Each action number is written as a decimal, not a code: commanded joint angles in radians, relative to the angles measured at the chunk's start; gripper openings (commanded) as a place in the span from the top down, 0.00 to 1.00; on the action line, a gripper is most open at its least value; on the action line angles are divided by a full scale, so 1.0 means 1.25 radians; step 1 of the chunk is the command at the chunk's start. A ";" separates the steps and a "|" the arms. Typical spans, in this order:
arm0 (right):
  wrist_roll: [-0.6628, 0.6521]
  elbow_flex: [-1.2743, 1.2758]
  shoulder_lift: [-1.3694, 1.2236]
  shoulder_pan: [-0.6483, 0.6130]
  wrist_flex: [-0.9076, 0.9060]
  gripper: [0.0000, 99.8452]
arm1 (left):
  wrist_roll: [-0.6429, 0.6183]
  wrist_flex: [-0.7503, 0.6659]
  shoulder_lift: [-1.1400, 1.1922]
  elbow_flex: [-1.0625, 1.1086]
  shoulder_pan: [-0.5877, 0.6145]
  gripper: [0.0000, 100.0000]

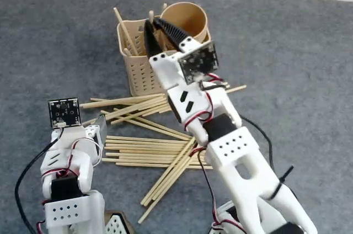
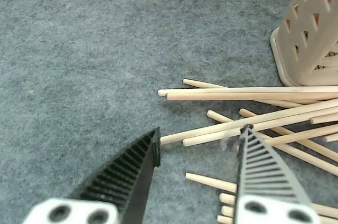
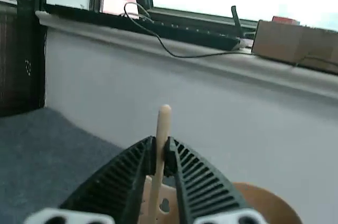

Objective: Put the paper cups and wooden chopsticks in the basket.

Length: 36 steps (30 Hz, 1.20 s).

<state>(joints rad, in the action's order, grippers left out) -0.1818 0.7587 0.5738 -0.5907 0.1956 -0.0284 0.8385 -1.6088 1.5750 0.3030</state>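
Right tool (image 3: pixel 160 141) pinches a chopstick (image 3: pixel 164 115) — over the basket (image 1: pixel 138 76); left tool (image 2: pixel 200 130) gapes wide.

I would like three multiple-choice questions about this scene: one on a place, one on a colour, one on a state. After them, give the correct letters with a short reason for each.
1. Where is the right hand?
A. Above the basket
B. Low over the loose sticks on the table
C. Beside the left arm's base

2. What colour is the mat?
A. Green
B. Grey
C. Red

3. In what state is the left hand?
A. Shut on a cup
B. Shut on a stick
C. Open and empty

Answers:
1 A: it holds a chopstick over the basket's top.
2 B: the mat is grey all around the basket.
3 C: its two fingers stand apart and grip nothing.
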 commanded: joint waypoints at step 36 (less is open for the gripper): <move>-0.010 0.226 0.609 -0.008 -0.711 1.00 | 0.005 -0.015 -0.009 -0.006 0.003 0.77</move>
<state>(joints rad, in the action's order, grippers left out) -0.1849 0.9689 1.2137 -0.6137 -0.6897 -0.0284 0.8385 -1.6088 1.5750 0.3030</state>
